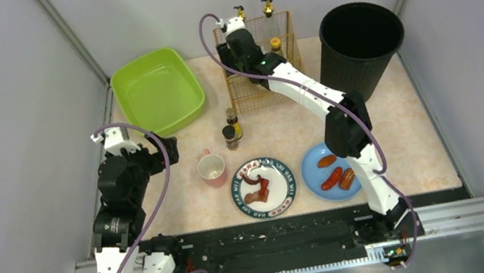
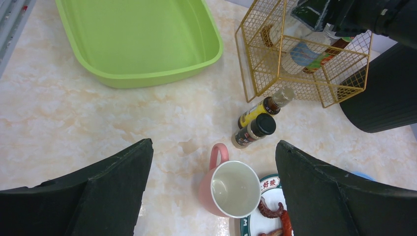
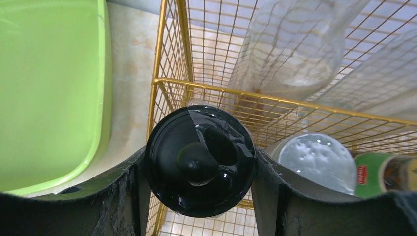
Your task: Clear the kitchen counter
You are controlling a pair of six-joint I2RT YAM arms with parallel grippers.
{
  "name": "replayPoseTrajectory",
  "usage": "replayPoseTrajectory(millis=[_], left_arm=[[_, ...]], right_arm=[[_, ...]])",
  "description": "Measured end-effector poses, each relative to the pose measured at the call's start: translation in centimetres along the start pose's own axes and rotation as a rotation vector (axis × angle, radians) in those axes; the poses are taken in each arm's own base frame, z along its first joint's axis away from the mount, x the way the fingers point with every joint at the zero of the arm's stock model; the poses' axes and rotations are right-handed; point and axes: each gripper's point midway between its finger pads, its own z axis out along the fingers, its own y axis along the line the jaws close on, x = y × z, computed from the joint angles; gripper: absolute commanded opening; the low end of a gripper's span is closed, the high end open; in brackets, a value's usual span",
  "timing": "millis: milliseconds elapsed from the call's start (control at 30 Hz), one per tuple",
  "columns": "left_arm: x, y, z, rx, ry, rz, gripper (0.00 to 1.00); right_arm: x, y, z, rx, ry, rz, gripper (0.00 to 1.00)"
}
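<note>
The kitchen counter (image 1: 413,124) carries a pink mug (image 1: 212,168), two spice bottles (image 1: 230,137) and two plates. My left gripper (image 2: 214,144) hangs open to the left of the mug (image 2: 236,189), nothing between its fingers. My right gripper (image 3: 199,162) is shut on a bottle with a round black lid (image 3: 199,147), pads pressed on both sides of the lid. It holds the bottle inside the gold wire rack (image 3: 172,83) at the near left corner. In the top view this gripper (image 1: 235,31) sits over the rack (image 1: 280,24) at the back.
A green tub (image 1: 134,76) stands back left and a black bin (image 1: 361,51) back right. A patterned plate (image 1: 237,194) holds meat pieces; a blue plate (image 1: 309,170) holds sausages. More bottles (image 3: 317,160) stand in the rack. Black rail along the near edge.
</note>
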Motion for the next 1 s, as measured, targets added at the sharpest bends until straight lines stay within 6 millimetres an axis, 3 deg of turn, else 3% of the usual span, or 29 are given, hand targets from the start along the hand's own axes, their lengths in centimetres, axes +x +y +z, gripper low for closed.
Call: replayPoseTrajectory(millis=[233, 733, 833, 1000], left_arm=[[0.0, 0.0, 0.0, 0.000, 0.001, 0.000, 0.99], [0.2, 0.2, 0.3, -0.008, 0.011, -0.001, 0.99], [0.2, 0.2, 0.3, -0.008, 0.011, -0.001, 0.99], [0.2, 0.2, 0.3, -0.008, 0.011, -0.001, 0.99]], right_arm=[[2.6, 0.0, 1.7, 0.012, 0.047, 0.024, 0.00], [4.4, -1.2, 3.6, 0.045, 0.077, 0.100, 0.01], [4.4, -1.1, 3.8, 0.045, 0.073, 0.102, 0.15], [4.3, -1.1, 4.0, 0.044, 0.072, 0.102, 0.46]])
